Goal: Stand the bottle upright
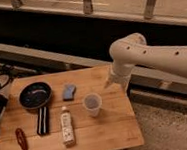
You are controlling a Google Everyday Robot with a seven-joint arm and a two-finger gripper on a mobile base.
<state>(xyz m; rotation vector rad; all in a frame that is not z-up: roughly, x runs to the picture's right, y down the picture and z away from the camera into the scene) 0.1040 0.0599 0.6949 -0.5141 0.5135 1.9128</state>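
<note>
The bottle (67, 125) is slim and white with a printed label. It lies flat on the wooden table (113, 132), near the front, with its white cap pointing away toward the back. The white arm reaches in from the right, and my gripper (110, 83) hangs at its end over the table's back right part. It is behind and to the right of the translucent cup (92, 104) and well away from the bottle. The gripper holds nothing that I can see.
A dark round pan (35, 94) sits at the back left, with a blue sponge (68, 91) to its right. A black-and-white striped bar (42, 120) lies left of the bottle. A red object (21, 138) lies at the front left. The table's right edge drops to the floor.
</note>
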